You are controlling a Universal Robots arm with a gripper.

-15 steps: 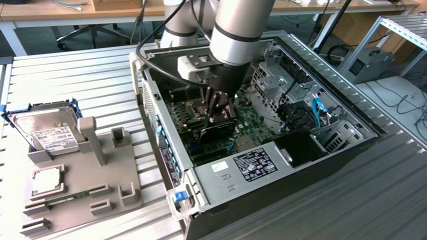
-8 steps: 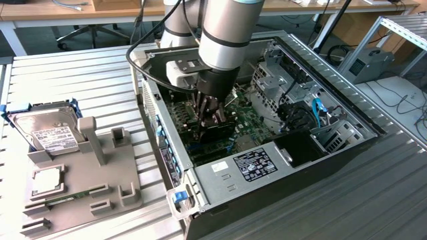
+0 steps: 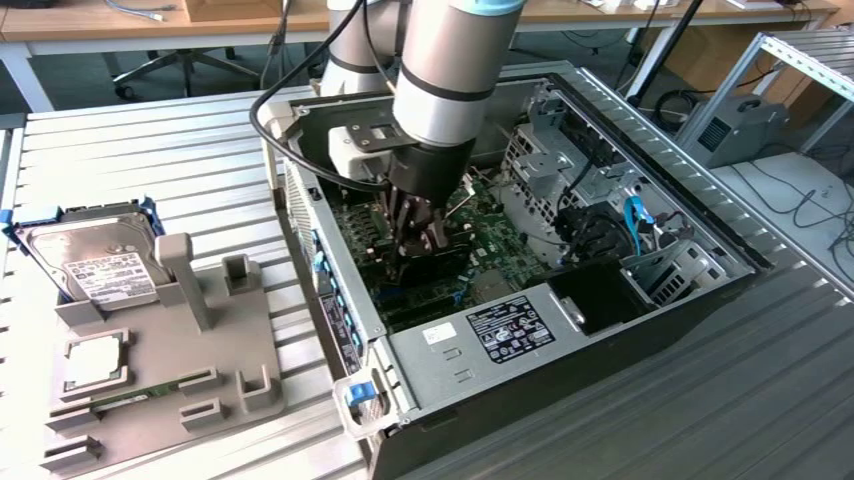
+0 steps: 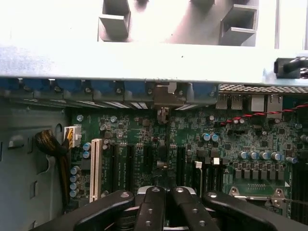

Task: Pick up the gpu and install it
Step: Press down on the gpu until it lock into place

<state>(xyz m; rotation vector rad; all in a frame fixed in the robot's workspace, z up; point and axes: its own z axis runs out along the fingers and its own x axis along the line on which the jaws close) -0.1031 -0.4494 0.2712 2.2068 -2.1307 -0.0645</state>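
While over motherboard [image 4: 192,144], shut pincer [image 4: 166,192]

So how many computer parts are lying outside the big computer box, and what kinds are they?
Hard drive: 1
Square silver chip: 1
Green memory stick: 1
Total: 3

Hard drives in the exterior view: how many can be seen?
1. The hard drive lies in a blue frame at the exterior view's left, at the far end of the grey holder, outside the case. Others may be hidden inside the case.
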